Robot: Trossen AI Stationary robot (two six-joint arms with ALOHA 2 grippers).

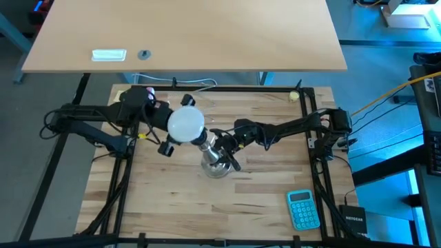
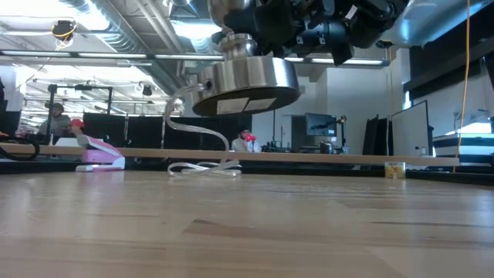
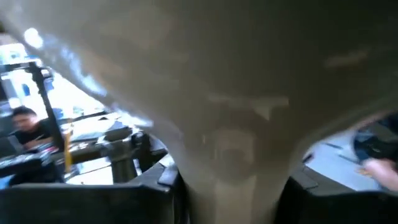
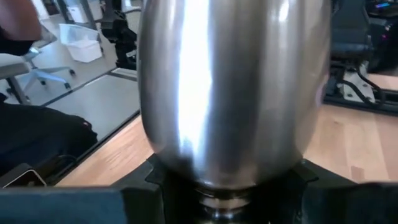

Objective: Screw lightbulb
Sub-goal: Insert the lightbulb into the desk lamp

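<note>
The white frosted lightbulb (image 1: 186,124) is in my left gripper (image 1: 172,129) near the table's middle. In the left wrist view the lightbulb (image 3: 205,93) fills the picture. Just to its right, my right gripper (image 1: 224,146) is shut on the shiny metal socket stand (image 1: 216,165). The low view shows the stand's round base (image 2: 245,81) tilted and lifted clear of the table. The bulb's neck end meets the stand's top, but the joint is hidden. A white cord (image 2: 202,166) hangs from the stand to the table. My left gripper holds the bulb where the globe tapers to its narrow neck (image 3: 233,180), pinched between the two fingers (image 3: 155,186). The bulb is lifted clear of the table, its globe uppermost in the high view. My right gripper pinches the socket stand at the narrow part below its rounded metal body (image 4: 224,199), one finger (image 4: 155,180) on each side. It comes from the table's right. The stand is lifted clear of the table and tilted.
A teal calculator (image 1: 303,209) lies at the near right. A pink object (image 2: 99,154) sits at the far left of the table and a small yellow thing (image 1: 295,95) at the far right corner. A light tabletop (image 1: 186,34) lies beyond the work table. People sit in the room behind.
</note>
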